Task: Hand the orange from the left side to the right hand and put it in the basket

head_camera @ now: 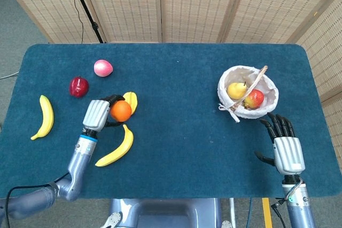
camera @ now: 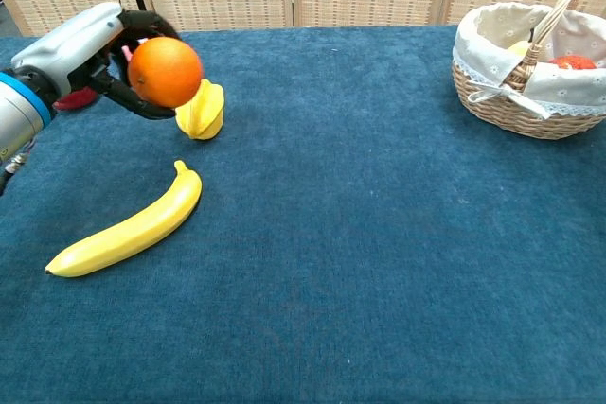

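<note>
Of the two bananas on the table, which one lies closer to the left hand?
The banana lying diagonally just below the left hand and the orange it holds. The other banana lies apart by the table's left edge.

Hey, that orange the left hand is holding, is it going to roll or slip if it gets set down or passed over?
The orange looks round and smooth, so it would probably roll on the flat table if set down. The left hand holds it between its fingers and thumb, so it probably won't slip during the handover. It seems firm, keeping its shape in the grip.
</note>
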Available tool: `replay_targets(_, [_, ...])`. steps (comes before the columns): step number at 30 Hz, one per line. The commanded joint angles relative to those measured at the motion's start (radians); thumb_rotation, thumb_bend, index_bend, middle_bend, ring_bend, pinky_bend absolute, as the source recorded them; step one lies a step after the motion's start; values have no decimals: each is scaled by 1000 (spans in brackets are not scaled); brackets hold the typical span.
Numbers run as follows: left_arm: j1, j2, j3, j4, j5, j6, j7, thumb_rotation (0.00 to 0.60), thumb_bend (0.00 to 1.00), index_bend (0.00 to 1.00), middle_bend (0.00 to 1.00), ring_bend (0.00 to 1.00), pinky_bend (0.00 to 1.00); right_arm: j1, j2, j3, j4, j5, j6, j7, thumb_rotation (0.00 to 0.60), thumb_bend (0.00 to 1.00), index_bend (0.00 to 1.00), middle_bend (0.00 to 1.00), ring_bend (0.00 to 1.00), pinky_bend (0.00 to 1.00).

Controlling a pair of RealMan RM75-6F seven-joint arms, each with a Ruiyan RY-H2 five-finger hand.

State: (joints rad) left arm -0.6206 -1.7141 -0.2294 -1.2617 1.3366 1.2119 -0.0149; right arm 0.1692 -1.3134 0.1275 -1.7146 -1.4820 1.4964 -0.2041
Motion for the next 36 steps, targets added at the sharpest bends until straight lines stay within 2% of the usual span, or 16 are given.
replay_targets(1, [0,111,10,-300,-30,-25,203,600,206,682,604,492,567,-2,1,2,-1,1,3,0,600,0,186,89,78,78])
replay_targets(6, [-43,71,5,-357,-72,-77,289,600,206,683,604,492,567,-5,6,3,-4,-1,11,5,600,0,186,89,78,79])
replay_targets(11, [-81,15,-8,-345,-114,-116,326,600,206,682,603,492,567,-8,10,2,-7,-7,16,6,600,0,186,89,78,78])
replay_targets(15, [-128,-63,-29,-268,-156,-171,305,600,208,683,603,492,567,-14,17,3,-16,-14,30,11,600,0,186,89,78,79])
replay_targets(23, [-197,-155,-66,-182,-196,-227,296,600,214,683,603,492,567,-19,24,4,-22,-15,37,13,600,0,186,89,78,79])
replay_targets(26, [-245,-235,-88,-100,-238,-276,281,600,214,683,603,492,567,-21,27,3,-25,-19,39,16,600,0,186,88,78,79])
replay_targets(36, [-281,-317,-54,28,-267,-333,286,600,214,656,585,462,567,-28,37,6,-29,-18,48,34,600,0,186,88,78,79])
